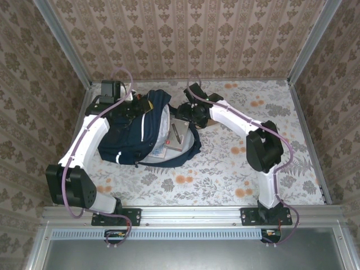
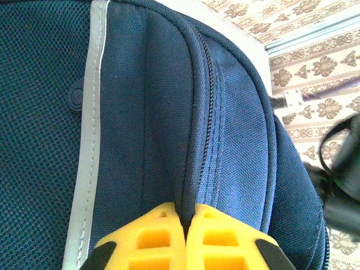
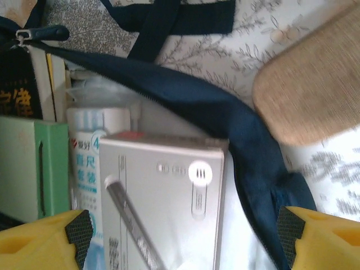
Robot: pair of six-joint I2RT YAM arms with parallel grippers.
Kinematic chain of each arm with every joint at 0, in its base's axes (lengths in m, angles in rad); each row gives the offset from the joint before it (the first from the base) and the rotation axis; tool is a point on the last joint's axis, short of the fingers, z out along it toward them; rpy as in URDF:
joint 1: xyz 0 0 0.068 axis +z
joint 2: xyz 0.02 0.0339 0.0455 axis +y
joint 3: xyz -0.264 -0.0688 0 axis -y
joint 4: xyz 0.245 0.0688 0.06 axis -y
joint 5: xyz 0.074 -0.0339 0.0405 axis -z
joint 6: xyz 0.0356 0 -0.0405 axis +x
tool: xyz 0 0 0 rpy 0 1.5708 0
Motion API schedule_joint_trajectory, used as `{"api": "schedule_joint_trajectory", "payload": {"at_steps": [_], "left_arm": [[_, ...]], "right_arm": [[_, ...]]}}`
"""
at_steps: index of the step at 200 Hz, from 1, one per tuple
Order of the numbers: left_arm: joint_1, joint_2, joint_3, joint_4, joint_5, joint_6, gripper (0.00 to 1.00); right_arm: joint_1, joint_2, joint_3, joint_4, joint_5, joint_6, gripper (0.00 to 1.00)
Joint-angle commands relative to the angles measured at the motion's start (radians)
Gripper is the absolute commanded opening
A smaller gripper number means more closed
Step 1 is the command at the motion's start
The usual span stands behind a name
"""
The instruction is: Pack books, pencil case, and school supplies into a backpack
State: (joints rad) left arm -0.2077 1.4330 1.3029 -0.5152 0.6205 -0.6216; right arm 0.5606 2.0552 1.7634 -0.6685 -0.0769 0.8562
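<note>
The navy backpack (image 1: 132, 138) lies on its side at the table's left-centre, mouth facing right. My left gripper (image 2: 188, 216) is shut on a fold of the backpack's fabric (image 2: 236, 112) beside the zipper, at the bag's top (image 1: 135, 107). My right gripper (image 3: 183, 230) hangs open over the mouth, its fingers (image 3: 34, 242) wide on either side of a flat grey box (image 3: 169, 197) with a pen pictured on it, seemingly school supplies. Inside lie a pale green box (image 3: 28, 169), a light-blue pack (image 3: 87, 163) and a black book with orange lettering (image 3: 17, 95). A tan oval case (image 3: 315, 84) rests outside on the table.
The backpack's open flap edge (image 3: 225, 118) runs between the grey box and the tan case, with dark straps (image 3: 163, 17) beyond it. Patterned walls (image 1: 185, 34) close in the table at the back and sides. The floral tabletop (image 1: 225, 180) stretches in front of the bag.
</note>
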Motion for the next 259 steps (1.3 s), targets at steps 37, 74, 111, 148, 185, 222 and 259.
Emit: {"api": "schedule_joint_trajectory", "payload": {"at_steps": [37,74,111,148,185,222,259], "left_arm": [[0.008,-0.080,0.002,0.114,0.030,0.011,0.00],[0.008,-0.069,-0.004,0.133,0.038,0.003,0.00],[0.008,-0.073,-0.009,0.121,0.030,0.016,0.00],[0.007,-0.071,-0.010,0.119,0.029,0.011,0.00],[0.004,-0.075,-0.001,0.108,0.001,0.010,0.00],[0.004,-0.082,-0.003,0.098,-0.016,0.014,0.00],[0.004,-0.085,-0.008,0.098,-0.025,0.013,0.00]], "right_arm": [[0.034,0.131,0.086,0.056,-0.133,-0.022,0.82],[0.074,0.105,0.062,0.088,-0.162,0.010,0.83],[0.039,0.033,0.013,0.068,-0.125,-0.013,0.83],[-0.029,-0.036,-0.040,0.011,0.016,-0.053,0.85],[-0.117,0.020,-0.003,-0.120,0.147,-0.005,0.82],[-0.137,0.096,0.053,-0.188,0.164,0.040,0.88],[-0.140,0.145,0.058,-0.145,0.132,0.085,0.89]]}}
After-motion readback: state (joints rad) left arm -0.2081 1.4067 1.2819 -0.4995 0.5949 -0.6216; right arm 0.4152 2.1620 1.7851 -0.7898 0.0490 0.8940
